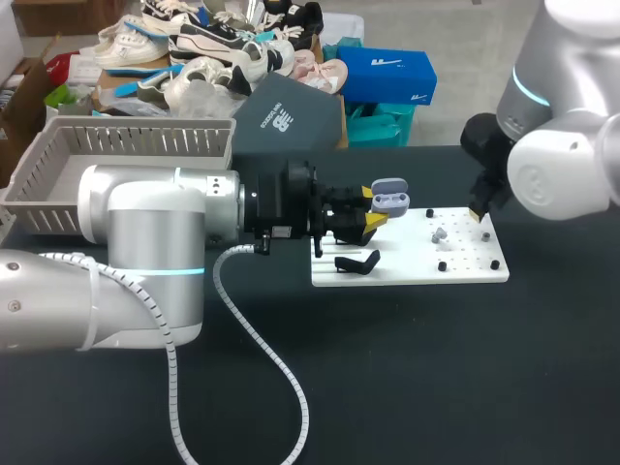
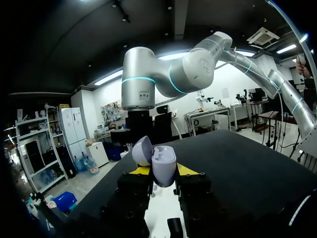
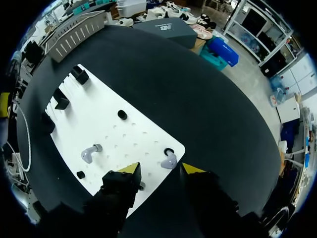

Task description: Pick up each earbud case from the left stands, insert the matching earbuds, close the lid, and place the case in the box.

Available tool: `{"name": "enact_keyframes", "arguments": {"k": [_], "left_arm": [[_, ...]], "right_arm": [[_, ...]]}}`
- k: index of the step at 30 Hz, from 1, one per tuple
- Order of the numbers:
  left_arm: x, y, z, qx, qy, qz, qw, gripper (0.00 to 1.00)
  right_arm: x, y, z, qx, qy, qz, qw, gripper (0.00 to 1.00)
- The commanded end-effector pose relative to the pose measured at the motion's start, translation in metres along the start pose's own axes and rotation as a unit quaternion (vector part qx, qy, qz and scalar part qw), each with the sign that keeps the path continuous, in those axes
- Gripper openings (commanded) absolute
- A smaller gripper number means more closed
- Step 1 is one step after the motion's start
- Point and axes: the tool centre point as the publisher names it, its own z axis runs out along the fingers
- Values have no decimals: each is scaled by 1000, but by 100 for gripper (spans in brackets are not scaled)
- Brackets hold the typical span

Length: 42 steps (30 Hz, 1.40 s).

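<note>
A black table (image 1: 436,387) carries a white pegboard (image 1: 407,271) and, far left, a grey slatted basket (image 1: 145,143).

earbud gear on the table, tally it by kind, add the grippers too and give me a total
small grey earbuds on the flat white board: 2
open lilac plastic earbud case, held in the left gripper: 1
yellow-tipped grippers, the left gripper and the right gripper: 2
total: 5
</note>
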Motion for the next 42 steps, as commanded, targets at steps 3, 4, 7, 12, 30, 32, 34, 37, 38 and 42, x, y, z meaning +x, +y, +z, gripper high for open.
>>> {"name": "enact_keyframes", "arguments": {"k": [3, 4, 7, 12, 30, 32, 34, 37, 38, 42], "left_arm": [[1, -1, 0, -3, -2, 1, 1000, 0], [1, -1, 0, -3, -2, 1, 1000, 0], [1, -1, 0, -3, -2, 1, 1000, 0], [1, -1, 0, -3, -2, 1, 1000, 0], [1, -1, 0, -3, -2, 1, 1000, 0], [1, -1, 0, -3, -2, 1, 1000, 0], [1, -1, 0, -3, -2, 1, 1000, 0], [1, -1, 0, -3, -2, 1, 1000, 0], [1, -1, 0, -3, -2, 1, 1000, 0], [1, -1, 0, -3, -2, 1, 1000, 0]], "right_arm": [[-3, -2, 4, 1, 1, 6, 1000, 46], [-3, -2, 4, 0, 1, 7, 1000, 46], [-3, -3, 5, 0, 1, 14, 1000, 43], [0, -5, 5, -4, -12, 30, 999, 41], [0, -1, 12, -6, -2, 33, 999, 38], [-1, -2, 12, -5, -2, 33, 999, 36], [-1, -3, 11, -4, -2, 33, 999, 35], [-2, -4, 10, -3, -3, 33, 999, 36], [-2, -4, 9, -2, -4, 33, 999, 35], [-4, -5, 8, -1, -6, 33, 999, 35]]}}
